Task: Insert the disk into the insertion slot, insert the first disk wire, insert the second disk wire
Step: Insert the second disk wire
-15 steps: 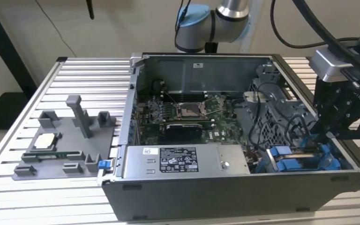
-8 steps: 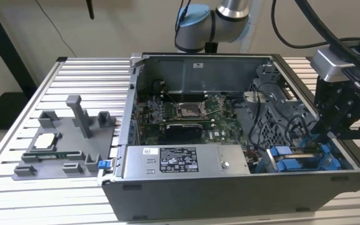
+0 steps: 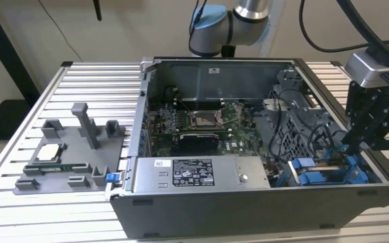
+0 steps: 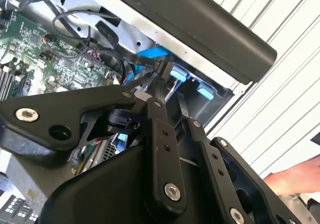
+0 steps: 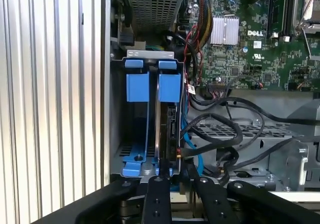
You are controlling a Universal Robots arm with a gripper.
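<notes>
Align the hand (image 5: pixel 175 168), whose grip I cannot tell, square to the disk (image 5: pixel 167 129), apparently seated in the insertion slot (image 5: pixel 145 54) just ahead, clear of the cables (image 5: pixel 220 102) beside it.

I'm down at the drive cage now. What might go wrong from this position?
1. Loose black cables loop right beside the insertion slot, close to the gripper; a sideways move might snag them.
2. In the second wrist view a person's hand shows over the slatted table near the gripper; an outward swing could strike it.
</notes>
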